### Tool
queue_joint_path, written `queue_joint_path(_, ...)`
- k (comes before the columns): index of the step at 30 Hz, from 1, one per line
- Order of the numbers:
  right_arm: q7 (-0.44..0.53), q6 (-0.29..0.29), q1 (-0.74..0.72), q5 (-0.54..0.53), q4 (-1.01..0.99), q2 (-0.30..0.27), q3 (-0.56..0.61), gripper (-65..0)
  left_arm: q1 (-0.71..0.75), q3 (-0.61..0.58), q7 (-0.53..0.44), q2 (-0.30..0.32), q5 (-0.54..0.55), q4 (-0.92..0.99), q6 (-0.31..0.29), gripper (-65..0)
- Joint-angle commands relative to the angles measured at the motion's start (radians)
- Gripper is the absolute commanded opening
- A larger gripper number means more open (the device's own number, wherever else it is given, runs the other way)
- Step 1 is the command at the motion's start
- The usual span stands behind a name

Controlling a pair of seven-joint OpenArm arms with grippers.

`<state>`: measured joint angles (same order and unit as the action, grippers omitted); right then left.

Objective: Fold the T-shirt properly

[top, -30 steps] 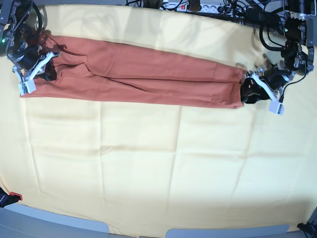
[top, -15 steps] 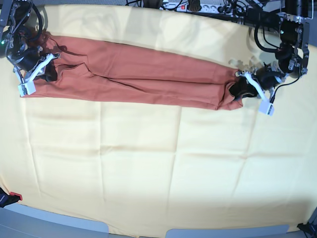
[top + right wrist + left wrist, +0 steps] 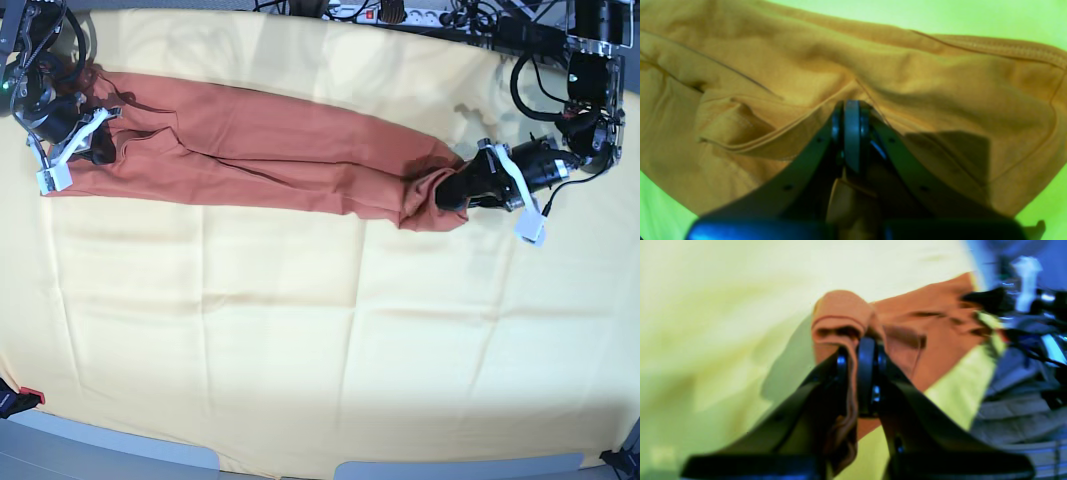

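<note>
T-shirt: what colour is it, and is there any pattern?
The T-shirt is plain rust orange with no pattern, clearest in the base view against the pale yellow cloth.

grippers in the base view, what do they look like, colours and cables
Both the left gripper and the right gripper are black mechanisms with white angular side pieces. Black cables loop over the arm links behind each. In the wrist views the jaws are glossy black, tapering from wide bases to narrow tips.
</note>
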<state>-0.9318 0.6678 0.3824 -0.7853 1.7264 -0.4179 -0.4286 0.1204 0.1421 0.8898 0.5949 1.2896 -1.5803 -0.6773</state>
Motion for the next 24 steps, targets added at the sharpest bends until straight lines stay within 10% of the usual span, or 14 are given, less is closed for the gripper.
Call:
queue_joint_path(1,0.004,0.030,-0.003,-0.010,0.008,-0.014,-0.002,-65.0,-0.013,0.008,-0.010,0.005,0.037,-0.028,-0.021,-65.0)
queue_joint_path(24,-0.015,0.030,-0.003,0.005,0.008,-0.015,-0.002,-65.0,-0.013,-0.181,-0.077,-0.430,-0.223,-0.056,0.059,-65.0)
